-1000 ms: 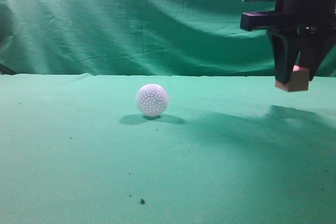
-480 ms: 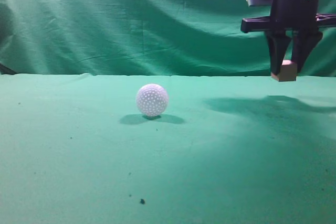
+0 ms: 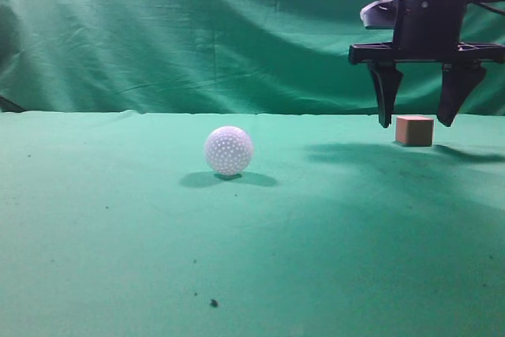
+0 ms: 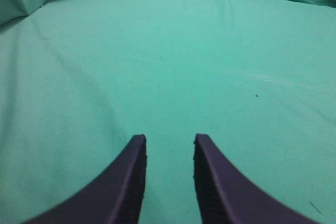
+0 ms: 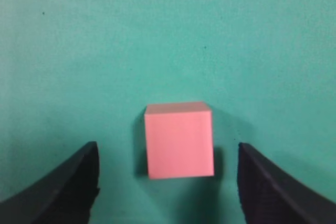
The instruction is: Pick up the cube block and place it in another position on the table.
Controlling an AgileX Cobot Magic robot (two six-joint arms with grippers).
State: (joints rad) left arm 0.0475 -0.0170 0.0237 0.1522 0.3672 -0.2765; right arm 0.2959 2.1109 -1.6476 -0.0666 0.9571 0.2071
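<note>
The pink cube block (image 3: pixel 414 130) rests on the green table (image 3: pixel 237 234) at the far right. My right gripper (image 3: pixel 418 122) hangs just above it, open wide, its two black fingers on either side of the block and apart from it. In the right wrist view the cube block (image 5: pixel 179 139) lies between the spread fingers of my right gripper (image 5: pixel 168 153) with green cloth showing on both sides. My left gripper (image 4: pixel 169 141) is open and empty over bare cloth; it does not show in the exterior view.
A white dimpled ball (image 3: pixel 229 150) sits on the table left of centre, well apart from the block. A wrinkled green curtain (image 3: pixel 197 29) hangs behind the table's far edge. A few dark specks (image 3: pixel 213 302) lie near the front.
My right gripper carried the cube block away from the camera and down, then opened. The block now rests on the table, free of the fingers. The ball has not moved.
</note>
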